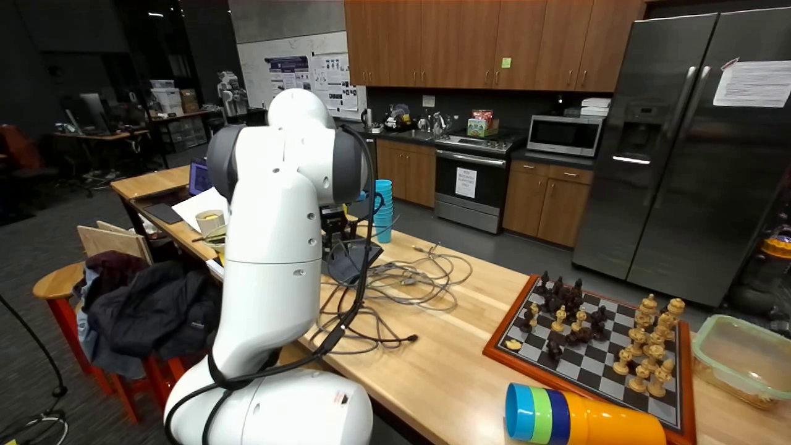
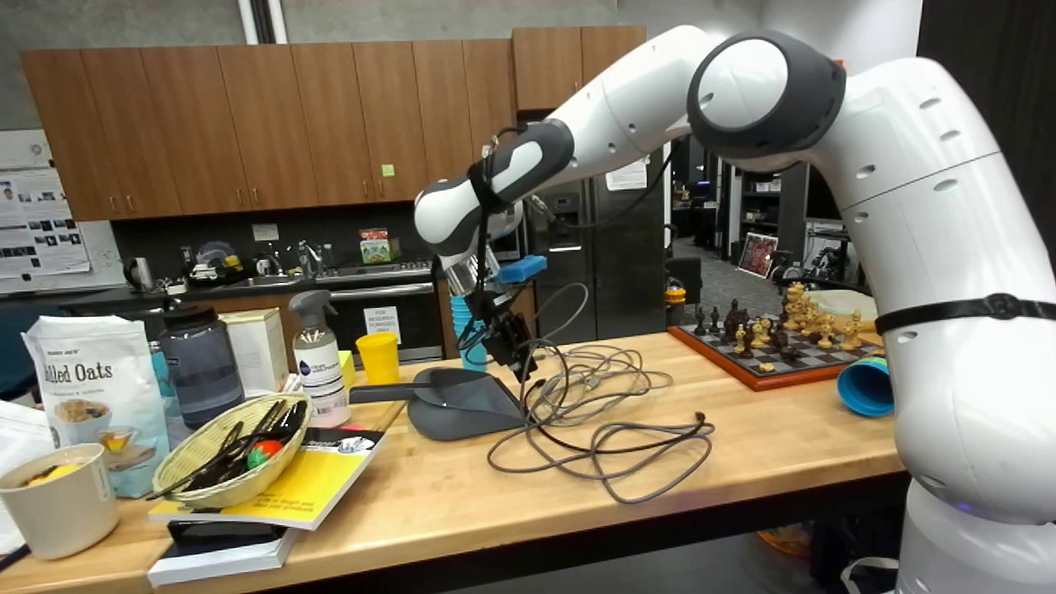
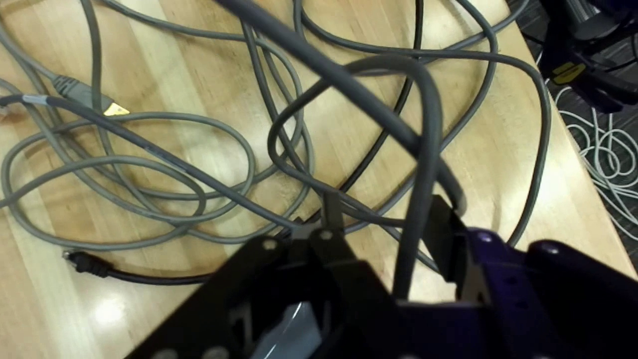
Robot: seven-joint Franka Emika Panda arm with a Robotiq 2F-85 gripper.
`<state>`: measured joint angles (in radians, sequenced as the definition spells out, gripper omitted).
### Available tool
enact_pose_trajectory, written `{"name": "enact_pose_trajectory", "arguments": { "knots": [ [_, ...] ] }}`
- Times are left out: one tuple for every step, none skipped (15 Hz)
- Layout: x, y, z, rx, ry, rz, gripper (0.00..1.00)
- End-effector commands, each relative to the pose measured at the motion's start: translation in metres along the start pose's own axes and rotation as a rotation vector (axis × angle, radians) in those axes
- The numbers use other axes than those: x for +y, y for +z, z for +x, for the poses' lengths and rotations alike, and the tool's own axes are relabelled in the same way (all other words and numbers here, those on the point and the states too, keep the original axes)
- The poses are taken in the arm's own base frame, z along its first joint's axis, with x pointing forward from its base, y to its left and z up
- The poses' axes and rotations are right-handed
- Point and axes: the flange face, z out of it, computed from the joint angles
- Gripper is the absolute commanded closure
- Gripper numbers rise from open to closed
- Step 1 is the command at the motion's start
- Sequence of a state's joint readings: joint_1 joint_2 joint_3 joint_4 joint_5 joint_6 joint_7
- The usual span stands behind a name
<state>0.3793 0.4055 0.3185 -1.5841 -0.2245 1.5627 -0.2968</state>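
- Wrist view first: the gripper (image 3: 388, 214) is showing at lower centre, its black fingers (image 3: 333, 214) standing partly apart and clamping nothing. A thick grey cable (image 3: 421, 199) is running through the gap between them; whether it's brushing either one, we can't tell.
- Same view: the tangle of cables (image 3: 319, 71) is looping over most of the frame, a grey plug (image 3: 79, 92) resting at upper left and a black plug (image 3: 89, 263) at lower left, on the pale wooden table (image 3: 40, 299).
- Now an exterior view: the white arm (image 2: 643, 107) is reaching in from the right edge, the gripper angling down near the centre, by the tangle's left side. A dark grey dustpan (image 2: 454, 417) is lying just left of it, while a yellow cup (image 2: 379, 360) and a spray bottle (image 2: 322, 367) are standing left of centre.
- In an exterior view: the arm is filling left of centre, hiding most of the gripper. The tangle is sprawling to its right, blue cups (image 1: 384, 210) are rising in a stack above the dustpan, and a chessboard (image 1: 511, 316) is bearing its pieces (image 1: 655, 352) at right.
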Motion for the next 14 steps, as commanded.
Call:
{"name": "enact_pose_trajectory", "arguments": {
  "knots": [
    [-0.015,-0.004,-0.009,0.010,-0.061,0.000,0.24],
    [-0.019,-0.004,-0.009,0.009,-0.079,-0.005,0.16],
    [-0.029,-0.005,-0.011,0.004,-0.113,-0.010,0.10],
    [-0.037,-0.006,-0.012,0.000,-0.148,-0.020,0.05],
    [-0.049,-0.007,-0.016,-0.011,-0.202,-0.037,0.01],
    [-0.061,-0.008,-0.019,-0.024,-0.258,-0.053,0.00],
    [-0.072,-0.010,-0.022,-0.036,-0.309,-0.069,0.00],
    [-0.084,-0.011,-0.027,-0.052,-0.361,-0.089,0.00],
    [-0.093,-0.013,-0.030,-0.063,-0.398,-0.112,0.00],
    [-0.101,-0.016,-0.033,-0.066,-0.430,-0.126,0.25],
    [-0.108,-0.020,-0.036,-0.070,-0.458,-0.143,0.26],
    [-0.115,-0.022,-0.040,-0.071,-0.482,-0.156,0.31],
    [-0.119,-0.025,-0.042,-0.070,-0.501,-0.171,0.39],
    [-0.123,-0.028,-0.046,-0.068,-0.517,-0.184,0.46]
  ]
}}
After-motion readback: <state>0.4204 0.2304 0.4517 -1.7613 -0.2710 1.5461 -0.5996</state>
